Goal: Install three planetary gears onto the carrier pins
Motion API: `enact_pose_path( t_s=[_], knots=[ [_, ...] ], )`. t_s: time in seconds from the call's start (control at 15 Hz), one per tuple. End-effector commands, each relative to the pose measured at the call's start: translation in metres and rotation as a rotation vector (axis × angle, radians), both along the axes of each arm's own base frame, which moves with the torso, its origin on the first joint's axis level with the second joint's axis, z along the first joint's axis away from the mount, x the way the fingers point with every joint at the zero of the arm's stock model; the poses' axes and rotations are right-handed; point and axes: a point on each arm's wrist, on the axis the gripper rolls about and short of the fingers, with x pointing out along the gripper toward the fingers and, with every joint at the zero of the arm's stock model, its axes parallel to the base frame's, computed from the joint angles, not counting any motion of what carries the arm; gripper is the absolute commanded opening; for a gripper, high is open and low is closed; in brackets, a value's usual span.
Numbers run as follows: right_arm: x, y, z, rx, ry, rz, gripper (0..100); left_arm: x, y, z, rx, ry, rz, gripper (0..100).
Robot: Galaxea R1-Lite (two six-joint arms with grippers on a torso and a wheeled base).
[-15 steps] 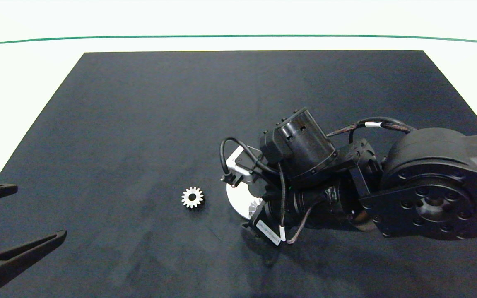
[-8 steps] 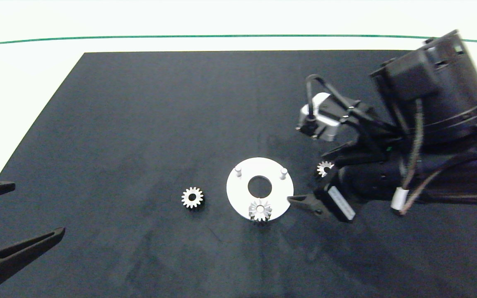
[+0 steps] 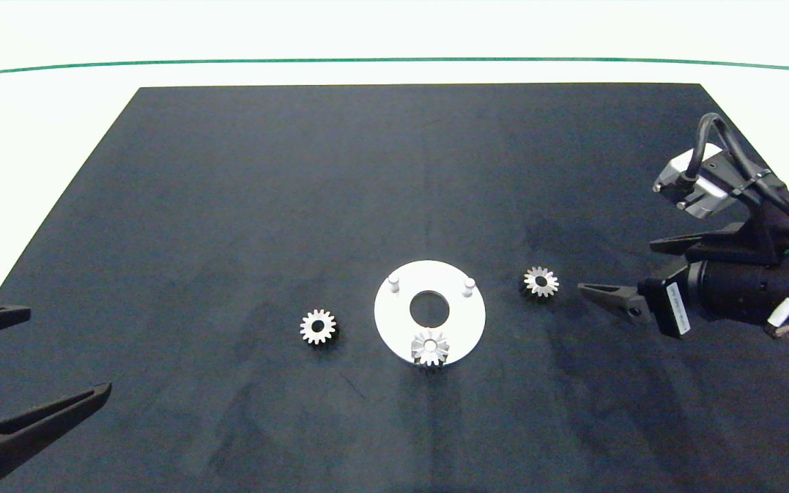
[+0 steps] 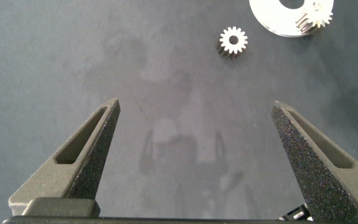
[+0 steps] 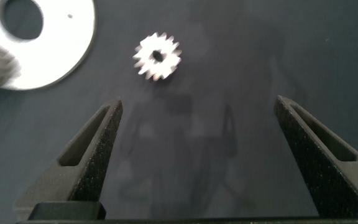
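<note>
On disc (image 3: 466,322): 1 gear (image 3: 430,347) seated.

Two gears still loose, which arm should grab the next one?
Probably right. The right pincer is open and sits just beside the gear right of the disc; the left pincer, also open, is parked at the mat's edge.

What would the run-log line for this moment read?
gears on pins: one | loose on mat: two | bare pins: two | right gripper: open, empty, beside right gear | left gripper: open, parked
</note>
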Motion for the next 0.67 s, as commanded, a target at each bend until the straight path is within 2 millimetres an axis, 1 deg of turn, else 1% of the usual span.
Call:
enact_pose_path(
  t_s=[0.07, 0.27, 0.4, 0.67],
  knots=[
    [0.027, 0.006, -0.025, -0.015, 0.098, 0.027, 100, 0.001, 0.000, -0.001, 0.003, 0.005, -0.001, 100],
    [0.043, 0.016, -0.033, -0.016, 0.131, 0.048, 100, 0.001, 0.000, -0.001, 0.003, 0.005, -0.001, 100],
    [0.047, 0.019, -0.036, 0.001, 0.148, 0.086, 100, 0.001, 0.000, -0.001, 0.003, 0.007, -0.001, 100],
    [0.057, 0.025, -0.040, 0.013, 0.148, 0.103, 100, 0.002, -0.001, -0.001, 0.004, 0.010, -0.002, 100]
  ],
)
